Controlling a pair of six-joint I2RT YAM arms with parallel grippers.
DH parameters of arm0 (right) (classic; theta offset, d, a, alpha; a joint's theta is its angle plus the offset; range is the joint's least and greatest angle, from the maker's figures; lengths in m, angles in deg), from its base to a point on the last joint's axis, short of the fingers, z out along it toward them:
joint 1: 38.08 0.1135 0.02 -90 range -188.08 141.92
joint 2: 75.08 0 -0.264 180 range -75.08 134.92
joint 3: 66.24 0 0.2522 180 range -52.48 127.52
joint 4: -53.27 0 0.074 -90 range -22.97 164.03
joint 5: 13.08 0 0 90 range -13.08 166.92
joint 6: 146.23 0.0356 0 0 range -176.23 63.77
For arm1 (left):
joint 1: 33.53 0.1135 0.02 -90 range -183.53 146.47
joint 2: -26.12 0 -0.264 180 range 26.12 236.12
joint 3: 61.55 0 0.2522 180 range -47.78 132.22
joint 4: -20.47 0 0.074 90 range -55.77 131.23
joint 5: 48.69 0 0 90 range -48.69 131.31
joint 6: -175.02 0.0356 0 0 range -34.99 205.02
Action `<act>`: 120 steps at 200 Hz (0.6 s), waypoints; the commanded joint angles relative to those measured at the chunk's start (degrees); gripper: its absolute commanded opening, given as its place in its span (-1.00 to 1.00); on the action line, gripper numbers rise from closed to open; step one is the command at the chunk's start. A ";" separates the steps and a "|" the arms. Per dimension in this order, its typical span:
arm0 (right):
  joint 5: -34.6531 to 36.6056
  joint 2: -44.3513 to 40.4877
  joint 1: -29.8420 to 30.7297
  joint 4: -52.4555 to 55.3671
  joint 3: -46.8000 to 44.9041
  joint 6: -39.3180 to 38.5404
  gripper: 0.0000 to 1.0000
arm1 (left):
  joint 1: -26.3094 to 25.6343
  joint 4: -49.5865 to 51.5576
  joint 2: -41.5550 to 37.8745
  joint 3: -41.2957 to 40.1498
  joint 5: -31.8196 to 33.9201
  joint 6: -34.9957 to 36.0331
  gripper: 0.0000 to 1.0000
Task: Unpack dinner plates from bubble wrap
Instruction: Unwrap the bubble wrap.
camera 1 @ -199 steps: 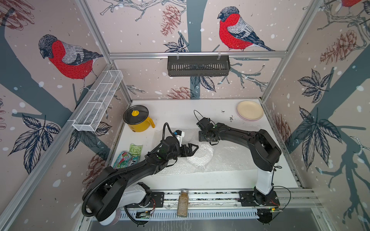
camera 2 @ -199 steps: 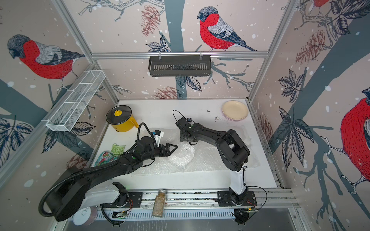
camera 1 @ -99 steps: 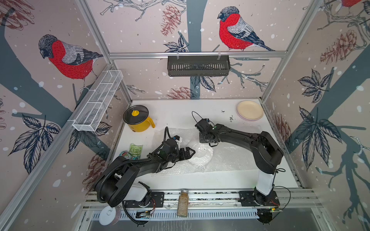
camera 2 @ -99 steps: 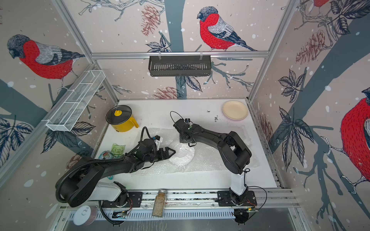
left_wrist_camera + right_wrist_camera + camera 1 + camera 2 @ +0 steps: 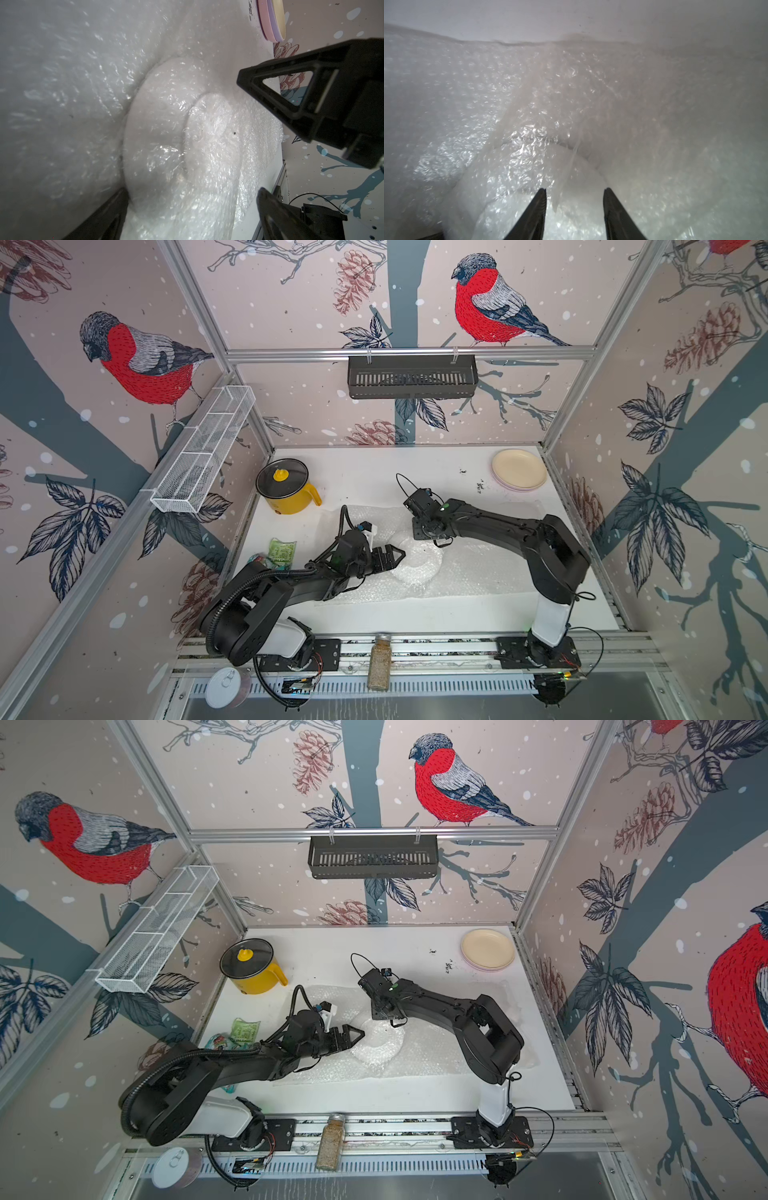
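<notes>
Clear bubble wrap (image 5: 469,572) (image 5: 428,1056) lies spread across the middle of the table. A round plate still wrapped in it (image 5: 417,562) (image 5: 380,1046) (image 5: 166,145) forms a white mound. My left gripper (image 5: 395,558) (image 5: 355,1038) (image 5: 191,207) is open, its fingers either side of the mound's near-left edge. My right gripper (image 5: 430,533) (image 5: 384,1011) (image 5: 574,193) hangs over the mound's far edge, jaws apart, with a loose fold of wrap between them. Bare dinner plates (image 5: 519,469) (image 5: 488,948) (image 5: 272,18) are stacked back right, cream on lilac on pink.
A yellow pot with a black glass lid (image 5: 286,491) stands back left. Snack bags (image 5: 280,551) lie by the left wall. A spice jar (image 5: 380,662) and a white tin lid (image 5: 224,686) sit on the front rail. Baskets hang on the left and back walls.
My left arm has sunk lower, with its gripper still open at the mound's edge. My right gripper has shifted slightly toward the mound.
</notes>
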 commanded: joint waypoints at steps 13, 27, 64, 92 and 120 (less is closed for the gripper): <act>4.21 2.07 -1.42 0.63 1.66 2.15 0.13 | 0.06 2.09 0.44 -0.64 1.83 -0.73 0.91; 4.29 3.24 -1.85 0.44 2.62 2.39 0.17 | 0.06 1.89 0.22 -1.13 2.21 -1.06 0.91; 4.82 6.68 -1.59 1.26 4.57 3.37 0.21 | 0.10 1.80 -0.02 -1.75 3.06 -1.45 0.91; 5.08 6.40 -1.24 1.14 3.37 4.90 0.14 | 0.11 1.27 0.04 -2.21 3.75 -2.07 0.91; 5.32 4.10 -0.45 1.18 2.35 5.10 -0.34 | 0.06 1.16 0.29 -3.15 5.78 -2.77 0.91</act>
